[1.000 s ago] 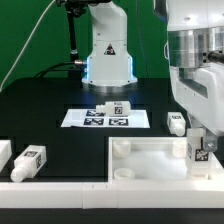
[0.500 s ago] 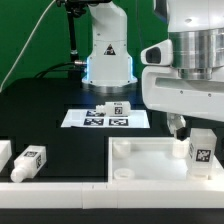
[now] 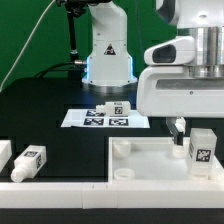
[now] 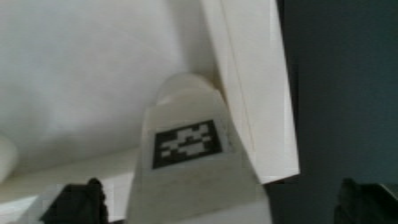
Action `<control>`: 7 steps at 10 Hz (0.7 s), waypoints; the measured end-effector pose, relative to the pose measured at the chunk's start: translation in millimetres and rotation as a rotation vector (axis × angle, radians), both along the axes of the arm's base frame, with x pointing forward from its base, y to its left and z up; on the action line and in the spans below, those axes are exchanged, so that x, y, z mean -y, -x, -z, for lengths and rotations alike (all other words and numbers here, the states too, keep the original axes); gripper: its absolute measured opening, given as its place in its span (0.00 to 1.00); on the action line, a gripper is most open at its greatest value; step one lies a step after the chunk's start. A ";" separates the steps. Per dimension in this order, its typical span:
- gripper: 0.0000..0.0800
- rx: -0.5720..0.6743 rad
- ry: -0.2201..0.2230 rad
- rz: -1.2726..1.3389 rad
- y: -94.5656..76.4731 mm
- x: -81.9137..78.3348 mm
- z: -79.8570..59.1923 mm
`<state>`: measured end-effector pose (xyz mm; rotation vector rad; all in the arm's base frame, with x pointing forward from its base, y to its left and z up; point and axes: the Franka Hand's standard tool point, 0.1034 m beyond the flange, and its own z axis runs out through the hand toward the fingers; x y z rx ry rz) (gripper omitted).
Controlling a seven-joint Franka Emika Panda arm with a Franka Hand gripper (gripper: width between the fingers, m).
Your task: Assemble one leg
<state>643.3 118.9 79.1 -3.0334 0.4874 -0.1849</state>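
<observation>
Since half a second ago the arm has stayed at the same height, and the small white stubby plastic leg with a black-and-white square tag [image 3: 202,150] stays standing upright at the corner of the large white square tray-like piece [image 3: 150,160] on the black bench [image 3: 50,115]. The fingers [image 4: 80,197] are released and spread apart, empty. They hang beside the leg's upper end, one to each side of it, not touching it, with the arm's white wrist housing pointing straight down.

Robot arm [image 3: 185,75]: glossy white moulded casing with rounded, blocky link shells and a grey band between segments. Base column [image 3: 108,50]: white, domed, carrying a black triangular warning label and a blue glowing ring at its foot; black cables run behind it. Tool [image 4: 217,200]: two dark fingertips visible in the wrist view.
</observation>
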 end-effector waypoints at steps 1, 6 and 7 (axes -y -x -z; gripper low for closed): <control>0.70 -0.001 -0.004 0.020 0.0 -0.1 0.0; 0.38 -0.028 -0.060 0.527 2.7 3.2 2.0; 0.37 -0.044 -0.075 0.650 4.9 2.2 3.0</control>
